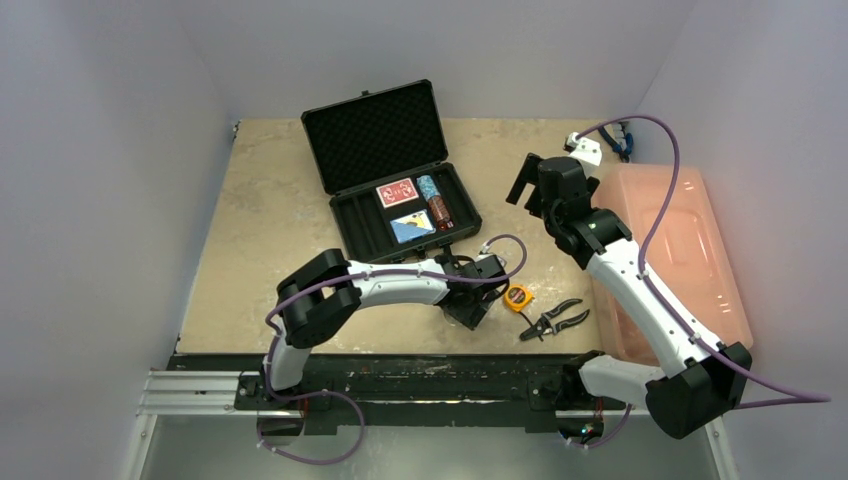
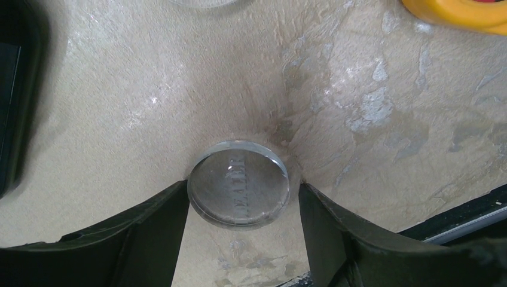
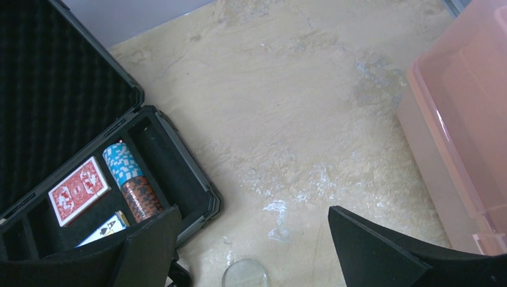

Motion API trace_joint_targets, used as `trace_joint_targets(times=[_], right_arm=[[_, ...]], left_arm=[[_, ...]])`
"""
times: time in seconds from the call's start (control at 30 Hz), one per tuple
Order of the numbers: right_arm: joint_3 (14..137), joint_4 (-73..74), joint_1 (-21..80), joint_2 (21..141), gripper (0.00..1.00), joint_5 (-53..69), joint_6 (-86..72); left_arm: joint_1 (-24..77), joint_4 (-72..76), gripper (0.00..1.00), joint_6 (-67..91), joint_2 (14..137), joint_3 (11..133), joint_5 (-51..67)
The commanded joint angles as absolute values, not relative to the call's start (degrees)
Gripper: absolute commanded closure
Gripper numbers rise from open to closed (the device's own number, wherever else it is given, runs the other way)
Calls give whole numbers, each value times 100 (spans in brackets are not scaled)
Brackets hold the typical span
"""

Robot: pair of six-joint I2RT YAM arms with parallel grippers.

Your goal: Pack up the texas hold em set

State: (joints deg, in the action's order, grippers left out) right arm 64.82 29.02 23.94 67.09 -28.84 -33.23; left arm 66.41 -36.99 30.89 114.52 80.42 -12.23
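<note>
- The left gripper [image 2: 242, 196] is low over the counter [image 1: 270, 200], close to its near edge, with the jaws open around a clear disc [image 2: 238, 182].
- This clear disc lies flat on the counter between the two fingers. One finger is at its rim and the other has a thin gap, so the jaws are not pressed on it. Faint letters are visible through the disc.
- A second clear disc [image 2: 203, 2] shows only partly, at the top edge of the left wrist view.
- The right gripper [image 3: 254, 239] hangs above the counter, to the right of the briefcase [image 1: 345, 215]. Its jaws are spread wide and hold nothing.
- The briefcase stands open in the far middle of the counter, with the foam-lined lid raised.
- Inside its tray are the red deck [image 1: 396, 192], the blue deck [image 1: 411, 228] in front of it, and two chip stacks [image 1: 435, 205] lying on their sides to the right of the decks.
- A tape measure [image 1: 517, 297] lies just beside the left gripper, and the pliers [image 1: 555, 320] lie near it on the right.
- A pink bin [image 1: 670, 250] stands at the right edge of the counter.
</note>
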Motion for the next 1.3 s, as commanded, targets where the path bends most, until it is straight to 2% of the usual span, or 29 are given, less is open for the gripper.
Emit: trace_joint_targets(times=[0.0, 0.27, 0.47, 0.6, 0.77, 0.8, 1.27], right_arm=[[6539, 2716, 2367, 6662, 1, -2891, -3270], [6526, 2697, 2366, 6688, 1, -2892, -3254], [6556, 2702, 2366, 6673, 1, -2883, -3251], [6587, 2716, 2365, 6645, 1, -2874, -3252], [6618, 2750, 2369, 6620, 1, -2858, -3260], [6614, 2759, 2365, 6614, 1, -2857, -3261], [6757, 2864, 2373, 6553, 1, -2892, -3330]], left_arm=[[6653, -3683, 35, 3111, 11549, 8227, -1353], [6653, -3678, 42, 3126, 11555, 8185, -1345], [6653, -3568, 57, 3078, 11415, 8098, -1273], [6653, -3543, 69, 3042, 11257, 8045, -1266], [6653, -3613, 97, 3032, 11045, 8025, -1298], [6653, -3643, 100, 3039, 10986, 8031, -1319], [6653, -4325, 100, 2958, 10084, 8337, -1660]])
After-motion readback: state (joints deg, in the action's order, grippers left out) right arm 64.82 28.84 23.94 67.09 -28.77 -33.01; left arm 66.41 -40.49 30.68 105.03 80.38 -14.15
